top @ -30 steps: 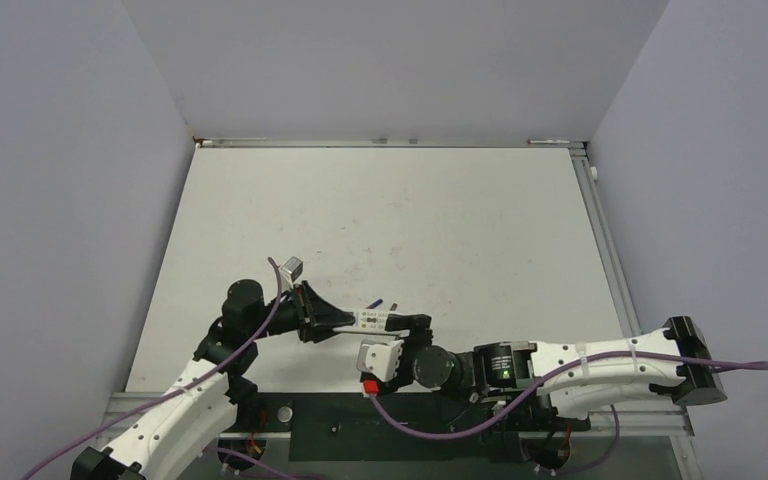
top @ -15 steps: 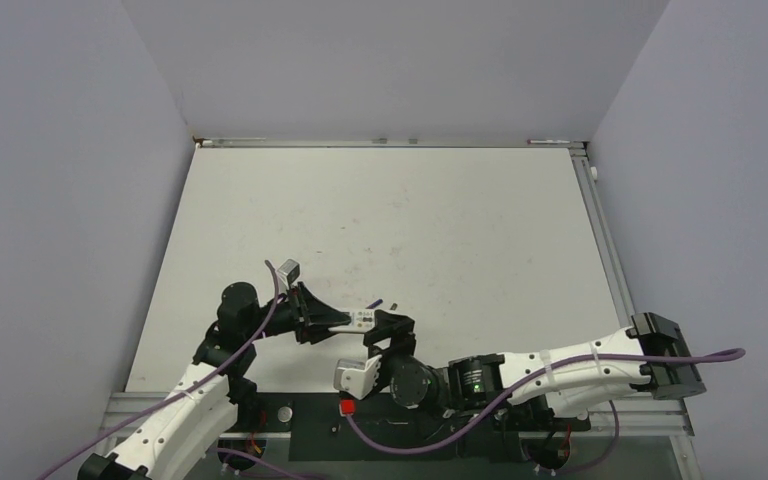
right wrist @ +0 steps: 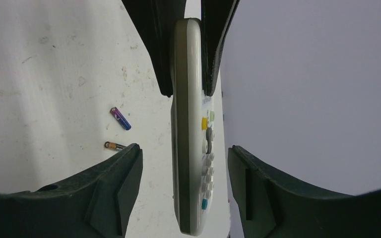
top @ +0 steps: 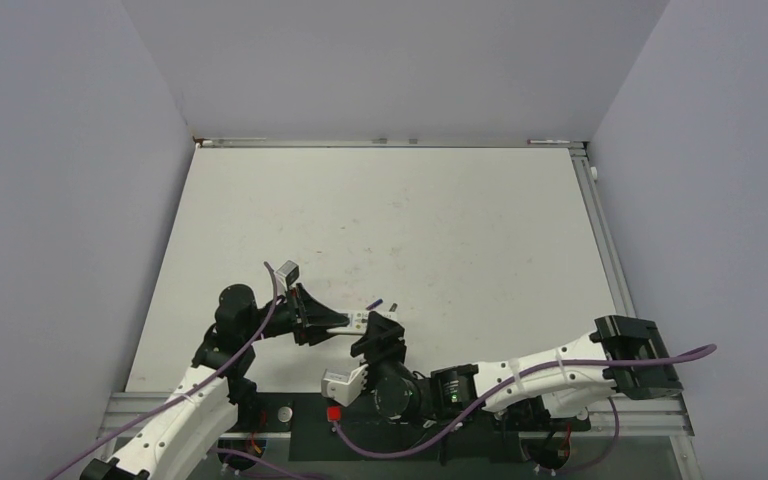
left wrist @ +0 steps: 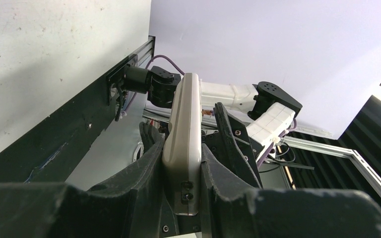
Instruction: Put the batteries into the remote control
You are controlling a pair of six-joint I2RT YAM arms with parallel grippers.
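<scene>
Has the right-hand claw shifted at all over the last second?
Yes. The right gripper has slid left along the table's near edge and now straddles the remote control.

White table [top: 410, 210], faintly scuffed; grey walls [top: 60, 200]; black strip [top: 305, 425] at near edge, perhaps matting.

Overhead looks down; close wrist views apparently share remote control [right wrist: 186, 148].
</scene>
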